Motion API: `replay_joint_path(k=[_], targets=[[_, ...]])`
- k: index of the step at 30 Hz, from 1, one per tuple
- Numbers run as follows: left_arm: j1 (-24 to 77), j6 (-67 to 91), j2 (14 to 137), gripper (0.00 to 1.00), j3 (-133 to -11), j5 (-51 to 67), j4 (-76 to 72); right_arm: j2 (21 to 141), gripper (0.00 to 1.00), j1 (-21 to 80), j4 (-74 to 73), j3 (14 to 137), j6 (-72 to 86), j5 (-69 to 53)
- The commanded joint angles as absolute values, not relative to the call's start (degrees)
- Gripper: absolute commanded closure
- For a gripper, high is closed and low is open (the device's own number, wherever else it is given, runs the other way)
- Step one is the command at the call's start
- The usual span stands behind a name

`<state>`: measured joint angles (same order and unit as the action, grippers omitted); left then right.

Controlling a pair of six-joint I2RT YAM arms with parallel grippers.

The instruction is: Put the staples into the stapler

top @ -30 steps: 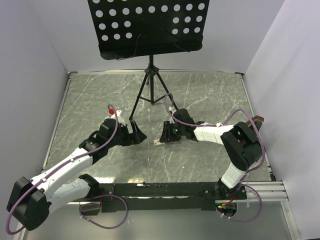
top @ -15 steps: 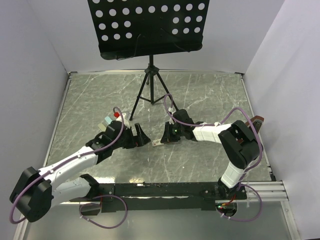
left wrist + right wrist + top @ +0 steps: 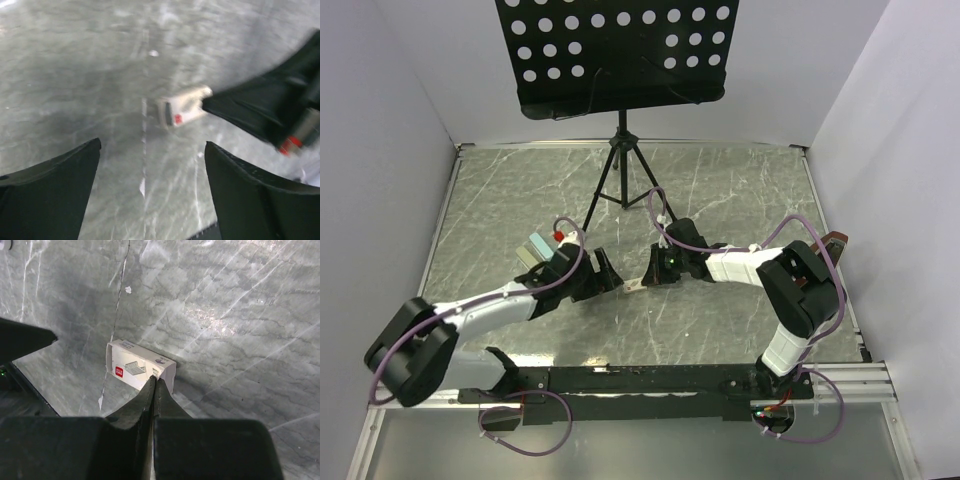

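Note:
The staples box (image 3: 137,369) is a tiny white cardboard box with a red mark, lying flat on the marble table; it also shows in the top view (image 3: 636,287) and the left wrist view (image 3: 182,107). My right gripper (image 3: 155,381) is shut, its tips touching the box's near edge. My left gripper (image 3: 152,145) is open and empty, low over the table just left of the box (image 3: 603,272). Pale grey-green staplers (image 3: 532,251) lie behind my left arm. The silvery staple strip is not in view.
A black music stand on a tripod (image 3: 620,170) stands at the back middle of the table. Raised rails edge the table at left (image 3: 440,230) and right (image 3: 830,240). A small brown object (image 3: 837,241) sits at the right edge.
My left arm has come down beside the box, uncovering more of the pale staplers behind it. My right gripper and the box have stayed put.

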<state>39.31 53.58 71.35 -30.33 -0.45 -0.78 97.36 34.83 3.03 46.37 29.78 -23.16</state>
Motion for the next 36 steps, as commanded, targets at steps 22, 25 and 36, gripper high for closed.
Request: replay_joint_path(k=[22,25,36], targets=[[47.46,57.04,90.44,0.77,-47.81,-13.18,9.49,96.94,1.0,34.72,4.13,44.47,29.79,-21.89],[48.07,57.04,90.53,0.78,-48.25,-14.15,10.37,96.86,1.0,34.8,3.96,44.65,29.62,-21.88],[49.13,57.22,90.26,0.77,-49.04,-16.79,13.71,97.03,1.0,34.89,4.04,44.65,29.53,-21.88]])
